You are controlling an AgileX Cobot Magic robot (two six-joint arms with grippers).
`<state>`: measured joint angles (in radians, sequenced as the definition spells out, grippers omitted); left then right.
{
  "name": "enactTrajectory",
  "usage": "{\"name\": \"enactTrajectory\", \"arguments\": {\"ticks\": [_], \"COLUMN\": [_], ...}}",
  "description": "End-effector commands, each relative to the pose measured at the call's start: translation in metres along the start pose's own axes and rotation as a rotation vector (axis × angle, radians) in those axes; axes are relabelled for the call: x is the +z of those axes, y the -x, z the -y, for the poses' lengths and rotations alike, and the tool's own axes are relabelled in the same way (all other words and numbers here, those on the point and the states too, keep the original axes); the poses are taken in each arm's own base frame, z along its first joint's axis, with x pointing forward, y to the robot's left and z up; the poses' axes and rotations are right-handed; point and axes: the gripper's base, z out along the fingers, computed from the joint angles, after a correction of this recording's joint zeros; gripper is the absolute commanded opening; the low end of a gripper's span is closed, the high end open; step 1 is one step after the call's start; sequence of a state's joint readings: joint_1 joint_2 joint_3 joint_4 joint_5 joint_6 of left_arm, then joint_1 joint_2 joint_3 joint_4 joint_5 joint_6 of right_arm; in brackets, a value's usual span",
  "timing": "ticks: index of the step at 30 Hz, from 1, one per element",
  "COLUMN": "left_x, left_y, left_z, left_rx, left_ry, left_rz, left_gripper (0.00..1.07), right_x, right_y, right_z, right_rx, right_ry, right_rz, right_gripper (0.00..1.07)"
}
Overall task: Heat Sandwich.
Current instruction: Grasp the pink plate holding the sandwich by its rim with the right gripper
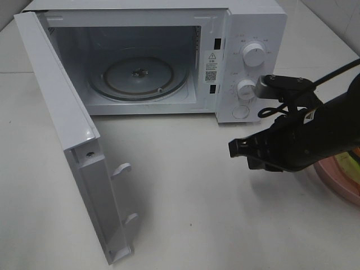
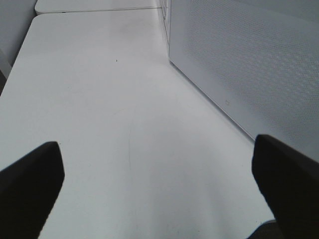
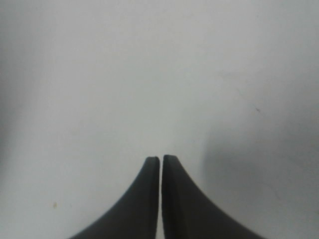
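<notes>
The white microwave [image 1: 247, 34] stands at the back with its door [image 1: 62, 129] swung wide open to the left. Its glass turntable [image 1: 140, 76] is bare. My right gripper [image 1: 232, 148] hovers over the table in front of the control panel, pointing left. In the right wrist view the right gripper [image 3: 160, 160] is shut with nothing between its fingers. The sandwich is almost hidden behind my right arm; only a green and orange sliver [image 1: 351, 161] shows above the pink plate [image 1: 333, 181]. My left gripper [image 2: 159, 191] is open over bare table beside the microwave's side wall [image 2: 239, 64].
The open door reaches toward the table's front left, with two latch hooks [image 1: 121, 169] sticking out. Two knobs [image 1: 253, 55] and a round button sit on the microwave's right panel. A black cable [image 1: 337, 72] runs off my right arm.
</notes>
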<state>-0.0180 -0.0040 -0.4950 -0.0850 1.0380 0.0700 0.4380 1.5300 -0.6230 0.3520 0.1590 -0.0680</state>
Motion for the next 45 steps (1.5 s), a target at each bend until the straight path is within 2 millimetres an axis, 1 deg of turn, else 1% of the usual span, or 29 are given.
{"name": "enactTrajectory", "arguments": {"ticks": [1,2,3,6,7,8,12,13,16,17,18,20,21,22,25,26,27,29,30,31,33,34,35,36,38,39,45], "left_x": [-0.003,-0.003,-0.003,-0.003,-0.003,-0.003,-0.003,-0.003,-0.003,-0.003,-0.003,-0.003,-0.003,-0.003,-0.003,-0.003,-0.003,-0.003,-0.003,-0.003,-0.003,-0.003,-0.003,-0.003,-0.003,-0.003,-0.003], "left_y": [-0.002,-0.002,-0.002,-0.002,-0.002,-0.002,-0.002,-0.002,-0.002,-0.002,-0.002,-0.002,-0.002,-0.002,-0.002,-0.002,-0.002,-0.002,-0.002,-0.002,-0.002,-0.002,-0.002,-0.002,-0.002,-0.002,-0.002], "left_z": [0.001,0.001,0.001,0.001,0.001,0.001,0.001,0.001,0.001,0.001,0.001,0.001,0.001,0.001,0.001,0.001,0.001,0.001,0.001,0.001,0.001,0.001,0.001,0.001,0.001,0.001,0.001], "left_rx": [0.0,0.0,0.0,0.0,0.0,0.0,0.0,0.0,0.0,0.0,0.0,0.0,0.0,0.0,0.0,0.0,0.0,0.0,0.0,0.0,0.0,0.0,0.0,0.0,0.0,0.0,0.0], "left_ry": [-0.004,-0.004,-0.004,-0.004,-0.004,-0.004,-0.004,-0.004,-0.004,-0.004,-0.004,-0.004,-0.004,-0.004,-0.004,-0.004,-0.004,-0.004,-0.004,-0.004,-0.004,-0.004,-0.004,-0.004,-0.004,-0.004,-0.004], "left_rz": [0.027,0.027,0.027,0.027,0.027,0.027,0.027,0.027,0.027,0.027,0.027,0.027,0.027,0.027,0.027,0.027,0.027,0.027,0.027,0.027,0.027,0.027,0.027,0.027,0.027,0.027,0.027], "left_gripper": [0.98,0.98,0.98,0.98,0.98,0.98,0.98,0.98,0.98,0.98,0.98,0.98,0.98,0.98,0.98,0.98,0.98,0.98,0.98,0.98,0.98,0.98,0.98,0.98,0.98,0.98,0.98], "right_x": [-0.006,-0.006,-0.008,-0.014,-0.014,-0.018,-0.025,-0.03,-0.038,-0.038,-0.044,-0.049,-0.054,-0.054,-0.061,-0.061,-0.064,-0.067,-0.068,-0.068,-0.069,-0.068,-0.068,-0.068,-0.065,-0.06,-0.051], "right_y": [-0.005,-0.005,-0.004,-0.001,-0.001,0.002,0.007,0.012,0.02,0.02,0.027,0.034,0.041,0.041,0.05,0.05,0.054,0.057,0.059,0.059,0.06,0.06,0.06,0.06,0.06,0.059,0.058], "right_z": [0.001,0.001,0.004,0.01,0.01,0.015,0.021,0.027,0.035,0.035,0.043,0.049,0.056,0.056,0.064,0.064,0.068,0.073,0.074,0.074,0.075,0.076,0.076,0.076,0.077,0.078,0.08], "right_rx": [-0.143,-0.143,-0.176,-0.194,-0.194,-0.21,-0.226,-0.23,-0.227,-0.227,-0.216,-0.185,-0.146,-0.146,-0.098,-0.098,-0.083,-0.079,-0.09,-0.09,-0.105,-0.106,-0.11,-0.11,-0.116,-0.116,-0.084], "right_ry": [-0.003,-0.003,-0.017,-0.039,-0.039,-0.059,-0.086,-0.108,-0.139,-0.139,-0.167,-0.19,-0.214,-0.214,-0.252,-0.252,-0.272,-0.285,-0.298,-0.298,-0.312,-0.313,-0.315,-0.315,-0.319,-0.32,-0.323], "right_rz": [-0.085,-0.085,-0.141,-0.214,-0.214,-0.263,-0.311,-0.343,-0.37,-0.37,-0.374,-0.367,-0.354,-0.354,-0.328,-0.328,-0.312,-0.302,-0.292,-0.292,-0.286,-0.29,-0.291,-0.291,-0.306,-0.325,-0.347], "right_gripper": [0.06,0.06,0.07,0.08,0.08,0.08,0.1,0.11,0.13,0.13,0.14,0.17,0.2,0.2,0.3,0.3,0.4,0.51,0.66,0.66,0.81,0.86,0.96,0.96,1.01,1.01,0.98]}}
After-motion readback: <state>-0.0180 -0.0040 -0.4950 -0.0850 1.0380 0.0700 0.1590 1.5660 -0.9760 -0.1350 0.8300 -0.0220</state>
